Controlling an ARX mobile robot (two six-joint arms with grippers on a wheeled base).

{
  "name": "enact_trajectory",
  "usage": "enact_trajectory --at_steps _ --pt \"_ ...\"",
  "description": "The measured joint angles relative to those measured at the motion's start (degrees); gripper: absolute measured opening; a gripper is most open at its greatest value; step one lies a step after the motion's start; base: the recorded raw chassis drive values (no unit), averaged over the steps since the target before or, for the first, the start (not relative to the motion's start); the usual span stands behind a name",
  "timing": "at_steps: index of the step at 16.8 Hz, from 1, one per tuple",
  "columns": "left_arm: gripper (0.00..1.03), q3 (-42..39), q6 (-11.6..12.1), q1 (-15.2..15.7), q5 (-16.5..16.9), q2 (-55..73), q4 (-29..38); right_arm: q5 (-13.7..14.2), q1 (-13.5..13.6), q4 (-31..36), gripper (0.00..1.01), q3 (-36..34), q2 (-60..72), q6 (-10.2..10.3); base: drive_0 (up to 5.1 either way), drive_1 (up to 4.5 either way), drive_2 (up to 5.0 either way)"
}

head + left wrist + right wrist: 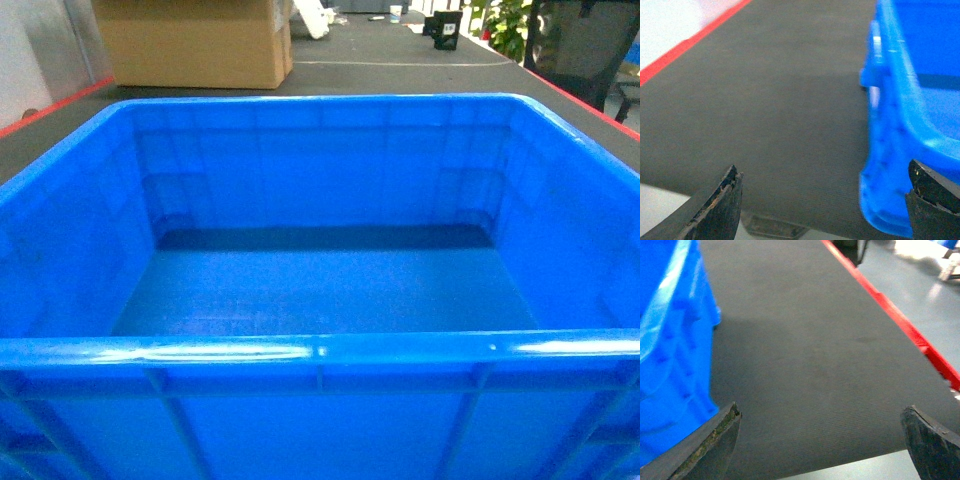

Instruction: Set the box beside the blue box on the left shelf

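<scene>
Two sets of fingers, one box, one grasp to set up.

Item 1, left gripper (822, 200): fingers spread wide, empty. Its right-hand finger (932, 192) sits against or just beside the box's outer wall, low near the corner; I cannot tell contact for certain. The other finger hangs over bare mat.

Item 2, box (320, 290): bright blue, empty, resting on the dark ribbed desk (815, 350) squarely before me, filling the head view. No shelf is visible.

Item 3, right gripper (822, 440): fingers parted wide, holding nothing; the box wall stands just beside its left-hand finger.

Handling note: I judge a two-sided lift is due. I would bring both grippers onto the rim at matching height before closing, so the box rises level.
</scene>
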Motion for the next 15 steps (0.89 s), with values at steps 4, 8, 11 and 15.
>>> enact_trajectory --at_steps 4,8,11,15 --pt "0.98 4.0 -1.9 0.7 -2.3 9.7 9.8 1.7 2.7 9.8 0.98 3.1 9.1 1.7 0.0 0.00 0.0" --pt "0.98 19.1 -2.9 -2.9 3.6 33.0 17.4 -12.0 2.0 14.5 0.98 21.6 34.1 2.4 0.0 0.00 0.0" --pt "0.98 28.4 -2.7 -2.0 8.9 51.3 13.4 -17.5 1.7 14.1 0.98 29.4 52.3 2.7 0.0 0.00 0.0" --pt "0.98 33.3 -3.9 -0.9 10.3 62.9 10.2 -16.9 1.9 15.6 0.98 32.2 63.3 3.8 0.0 0.00 0.0"
